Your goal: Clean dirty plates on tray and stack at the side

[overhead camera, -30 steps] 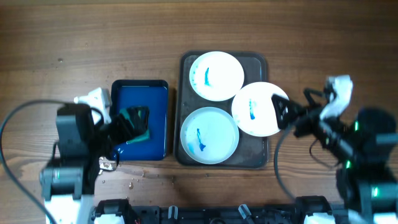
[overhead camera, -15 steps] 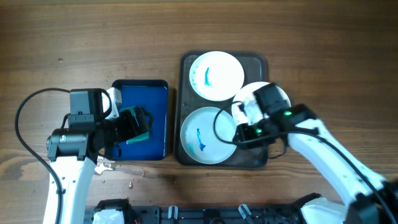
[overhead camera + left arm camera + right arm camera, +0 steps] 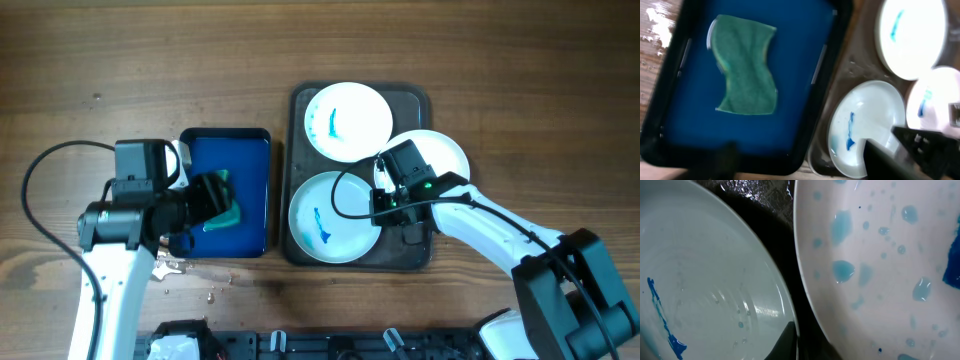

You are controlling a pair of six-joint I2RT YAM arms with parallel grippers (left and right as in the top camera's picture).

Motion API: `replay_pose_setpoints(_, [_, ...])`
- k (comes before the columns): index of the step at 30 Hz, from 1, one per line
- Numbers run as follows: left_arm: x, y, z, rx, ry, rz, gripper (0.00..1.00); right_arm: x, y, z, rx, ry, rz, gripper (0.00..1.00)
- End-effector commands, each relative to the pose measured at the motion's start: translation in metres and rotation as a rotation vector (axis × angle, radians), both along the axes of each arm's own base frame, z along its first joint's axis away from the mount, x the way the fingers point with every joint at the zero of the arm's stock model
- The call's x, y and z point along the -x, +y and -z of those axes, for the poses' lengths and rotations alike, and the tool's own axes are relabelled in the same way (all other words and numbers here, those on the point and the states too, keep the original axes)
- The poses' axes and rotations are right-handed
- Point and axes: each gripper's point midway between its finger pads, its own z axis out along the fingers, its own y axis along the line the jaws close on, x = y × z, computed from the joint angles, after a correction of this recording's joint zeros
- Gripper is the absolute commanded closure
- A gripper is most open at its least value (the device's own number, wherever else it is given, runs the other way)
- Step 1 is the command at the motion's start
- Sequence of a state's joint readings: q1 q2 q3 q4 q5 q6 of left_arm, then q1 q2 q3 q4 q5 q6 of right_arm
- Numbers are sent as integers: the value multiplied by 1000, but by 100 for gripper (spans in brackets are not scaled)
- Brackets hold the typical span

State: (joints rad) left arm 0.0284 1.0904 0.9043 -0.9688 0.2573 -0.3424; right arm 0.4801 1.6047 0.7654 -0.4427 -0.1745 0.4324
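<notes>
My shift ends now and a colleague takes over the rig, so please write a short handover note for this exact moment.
Left gripper: above the green sponge, which lies free in the blue tray. It is open; whether it is closing cannot be told.
Right gripper: low over the grey tray, between the front plate and the right plate. It is shut.
Plates: those two and the back plate are all on the grey tray, each with blue smears.
Done: nothing cleaned, nothing stacked.
Left to do: wipe all three, then stack them beside the tray.
</notes>
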Motion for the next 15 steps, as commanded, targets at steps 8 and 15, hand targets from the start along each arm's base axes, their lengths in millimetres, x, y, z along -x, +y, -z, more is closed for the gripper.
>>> replay_pose_setpoints(8, [-17, 14, 117, -70, 338, -99, 42, -2, -7, 10, 45, 2, 23, 96])
replay_pose_setpoints(15, [-14, 17, 154, -185, 425, -92, 85, -2, -7, 10, 45, 2, 23, 96])
